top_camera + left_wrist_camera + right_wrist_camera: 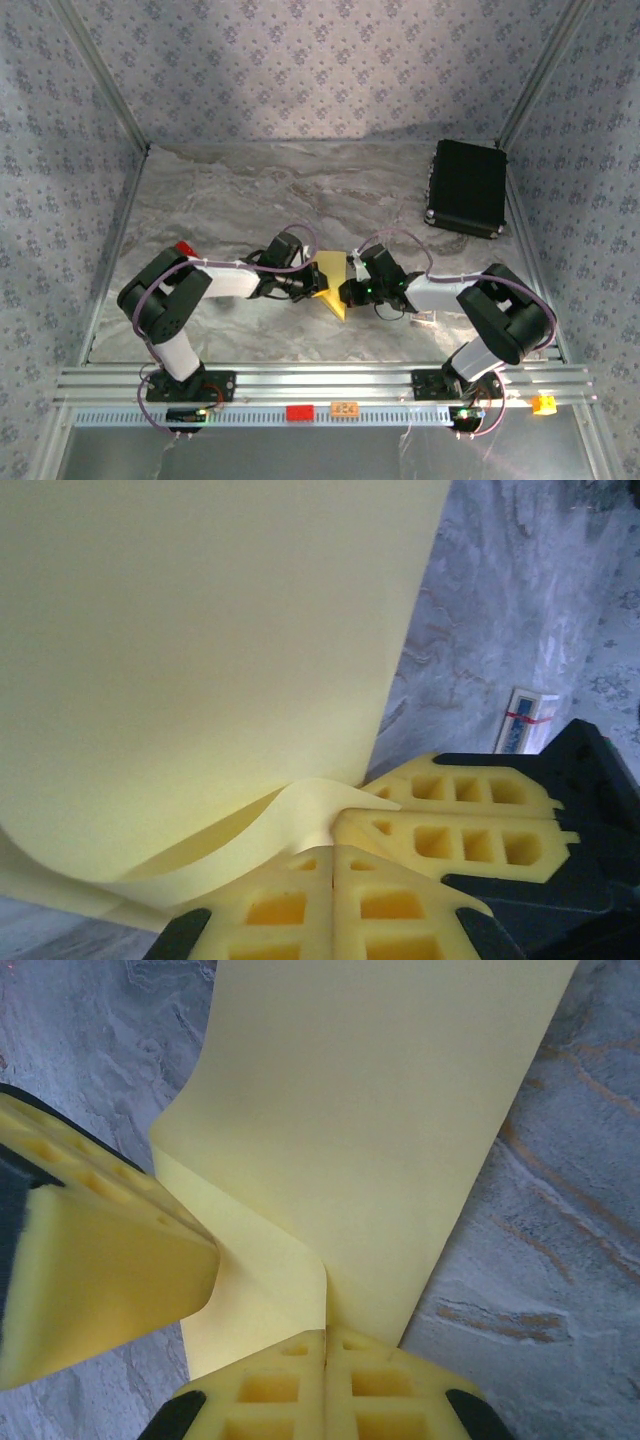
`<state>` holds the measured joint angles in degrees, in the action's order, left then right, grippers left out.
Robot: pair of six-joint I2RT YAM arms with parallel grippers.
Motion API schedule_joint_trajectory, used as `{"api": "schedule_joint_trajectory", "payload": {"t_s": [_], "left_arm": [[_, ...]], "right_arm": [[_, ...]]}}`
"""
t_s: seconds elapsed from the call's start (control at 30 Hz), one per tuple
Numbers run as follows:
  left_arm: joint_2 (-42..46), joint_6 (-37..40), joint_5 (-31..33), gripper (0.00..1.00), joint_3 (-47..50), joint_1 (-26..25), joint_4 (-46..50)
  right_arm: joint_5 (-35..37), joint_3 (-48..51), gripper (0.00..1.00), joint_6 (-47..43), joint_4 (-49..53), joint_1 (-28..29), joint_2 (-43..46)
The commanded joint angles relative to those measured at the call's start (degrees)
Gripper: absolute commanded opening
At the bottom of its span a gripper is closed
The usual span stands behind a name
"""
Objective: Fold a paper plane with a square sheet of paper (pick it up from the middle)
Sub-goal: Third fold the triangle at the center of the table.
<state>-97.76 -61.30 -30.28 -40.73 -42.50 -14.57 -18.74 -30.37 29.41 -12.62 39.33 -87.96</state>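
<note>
The top external view takes in the whole marbled table (250, 190): two arms, one square sheet of paper (327, 272), and one black rectangular case (467, 187) at the far right corner, well apart from the paper. Both arms are folded at the elbow near their own sides, with the forearms reaching inward so that the left gripper (305, 285) and right gripper (346, 291) face each other in the middle, with the yellow sheet between them.

The wrist views show the grips, which the overhead view is too small to show. In the left wrist view, the left gripper (332, 852) has its two foam pads pressed together, with a curled edge of the sheet (200, 660) pinched in the seam. The right gripper's pads are just beside it on the right, and one small printed card (525, 720) lies on the table beyond.

In the right wrist view, the right gripper (327, 1337) is likewise clamped on the sheet (380, 1130), at a crease. The paper rises away from it, standing above the table.
</note>
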Motion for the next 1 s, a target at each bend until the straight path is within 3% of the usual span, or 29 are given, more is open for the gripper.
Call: {"api": "schedule_joint_trajectory", "payload": {"t_s": [0.0,0.43,0.57,0.73,0.97], "left_arm": [[-0.94,2.43,1.23,0.00,0.66,-0.25,2.38],[-3.23,4.16,2.95,0.00,1.30,-0.30,3.32],[-2.97,4.39,3.46,0.00,1.44,-0.24,3.68],[-2.73,4.70,3.63,0.00,1.18,-0.29,4.21],[-2.09,4.61,4.35,0.00,1.57,-0.27,4.11]], "right_arm": [[2.03,-0.44,0.06,0.75,2.69,-0.57,-0.68],[0.86,-0.55,0.08,0.92,2.08,-0.47,-0.38],[0.46,-1.52,0.16,1.36,3.55,-0.66,1.22],[1.20,-3.00,0.36,2.73,9.56,-2.37,6.84],[-7.46,-2.33,0.34,4.16,11.18,-2.88,12.59]]}}
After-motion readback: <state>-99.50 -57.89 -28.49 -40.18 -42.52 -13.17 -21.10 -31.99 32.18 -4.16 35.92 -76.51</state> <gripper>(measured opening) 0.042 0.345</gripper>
